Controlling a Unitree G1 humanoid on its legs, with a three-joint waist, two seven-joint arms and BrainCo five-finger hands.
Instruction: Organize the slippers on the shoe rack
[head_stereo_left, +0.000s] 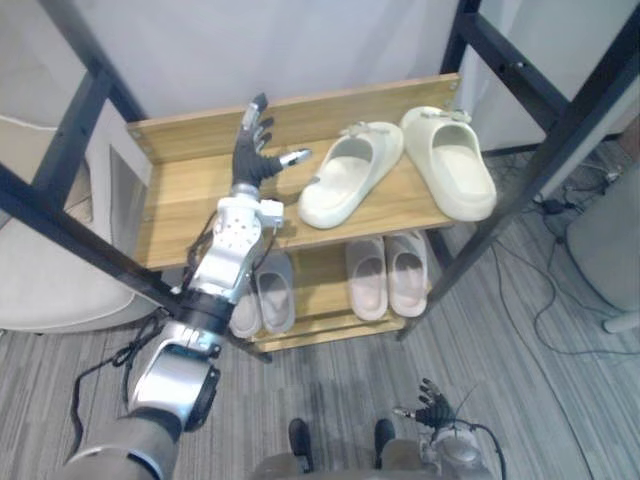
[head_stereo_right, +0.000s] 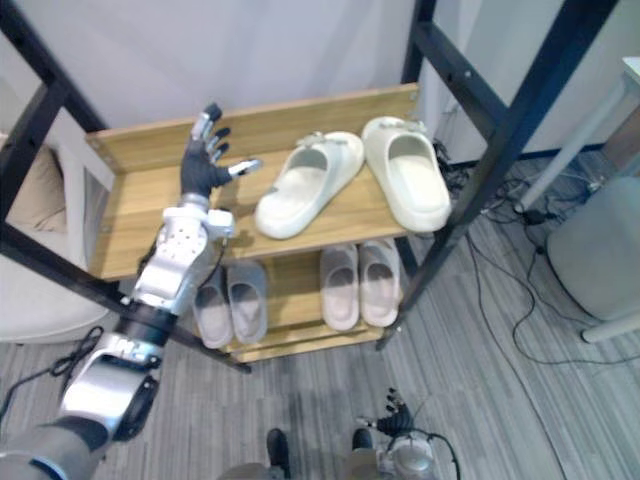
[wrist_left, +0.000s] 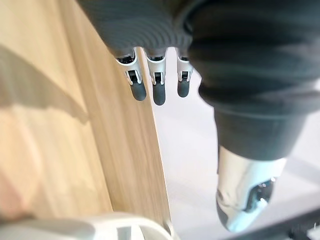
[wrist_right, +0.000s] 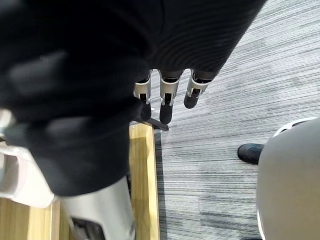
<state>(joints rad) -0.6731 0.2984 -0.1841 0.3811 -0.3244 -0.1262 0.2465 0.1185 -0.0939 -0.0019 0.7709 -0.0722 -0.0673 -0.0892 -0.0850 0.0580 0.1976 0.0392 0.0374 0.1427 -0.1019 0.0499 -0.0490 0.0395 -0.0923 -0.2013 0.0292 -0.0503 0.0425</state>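
My left hand (head_stereo_left: 252, 160) hovers released, fingers spread, grasping nothing, over the light wooden top shelf (head_stereo_left: 185, 195) just beside the skewed cream foam slipper (head_stereo_left: 350, 175); the second cream slipper (head_stereo_left: 452, 165) lies straighter. Below, the grey pair (head_stereo_left: 265, 295) and pale pink pair (head_stereo_left: 388, 275) look tidy, so I judge 1 slipper needs squaring; my right hand (head_stereo_left: 435, 405) hangs relaxed, low.

The left hand (head_stereo_left: 250, 162) shows dark-tipped silver fingers (wrist_left: 159, 94) and ribbed dark cover (wrist_left: 145, 20).
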